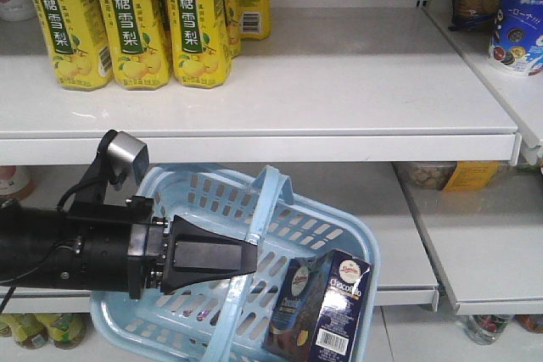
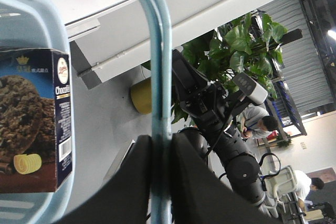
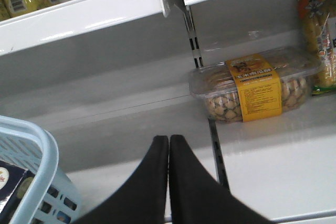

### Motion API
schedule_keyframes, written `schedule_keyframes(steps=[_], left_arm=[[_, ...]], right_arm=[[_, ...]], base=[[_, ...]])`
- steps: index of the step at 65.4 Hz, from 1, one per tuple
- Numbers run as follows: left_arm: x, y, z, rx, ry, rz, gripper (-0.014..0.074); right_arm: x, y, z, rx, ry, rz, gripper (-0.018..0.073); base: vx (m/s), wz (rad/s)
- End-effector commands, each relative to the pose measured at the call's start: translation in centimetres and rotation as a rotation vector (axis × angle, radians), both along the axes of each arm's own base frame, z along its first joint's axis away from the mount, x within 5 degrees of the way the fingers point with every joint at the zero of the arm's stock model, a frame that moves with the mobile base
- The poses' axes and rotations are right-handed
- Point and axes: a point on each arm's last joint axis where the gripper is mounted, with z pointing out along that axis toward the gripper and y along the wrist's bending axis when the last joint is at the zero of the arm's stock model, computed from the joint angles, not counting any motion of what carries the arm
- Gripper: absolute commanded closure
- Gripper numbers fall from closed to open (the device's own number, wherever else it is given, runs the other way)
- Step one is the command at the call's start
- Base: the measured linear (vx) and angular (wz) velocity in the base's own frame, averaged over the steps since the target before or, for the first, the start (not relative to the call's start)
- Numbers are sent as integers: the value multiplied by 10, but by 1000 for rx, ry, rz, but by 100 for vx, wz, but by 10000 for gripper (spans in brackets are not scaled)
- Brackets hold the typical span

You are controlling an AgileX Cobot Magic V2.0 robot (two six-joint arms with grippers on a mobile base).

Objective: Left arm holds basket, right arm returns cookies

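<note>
The light blue basket (image 1: 200, 195) hangs in front of the lower shelf, and my left gripper (image 1: 253, 254) is shut on its arched handle (image 2: 159, 51). In the left wrist view the black fingers (image 2: 136, 182) pinch the handle from both sides. The cookies (image 1: 327, 307), a dark navy carton, stand inside the basket at its right end and also show in the left wrist view (image 2: 31, 124). My right gripper (image 3: 169, 138) is shut with nothing in it, held back in front of the shelves. The right arm (image 2: 220, 119) is seen beyond the handle.
Yellow drink cartons (image 1: 131, 19) line the upper shelf (image 1: 339, 116) at the left. A clear tub with a yellow label (image 3: 252, 90) lies on the lower shelf beyond my right gripper. Packets and a blue cup (image 1: 517, 27) stand at the upper right.
</note>
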Motion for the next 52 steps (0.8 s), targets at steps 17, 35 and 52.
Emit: schedule_keyframes(steps=[17,35,52], left_arm=[[-30,6,47,-124,-86,-86,603],[-58,15,46,-94,-42,-98,603],[-87,26,21,-133,46,-68,603]], right_arm=[[1,0,1,273,-40,-7,567],[1,1,1,348,-35,-4,567],[1,1,1,399,-32,-2,567]], base=[[0,0],[0,0],[0,0]])
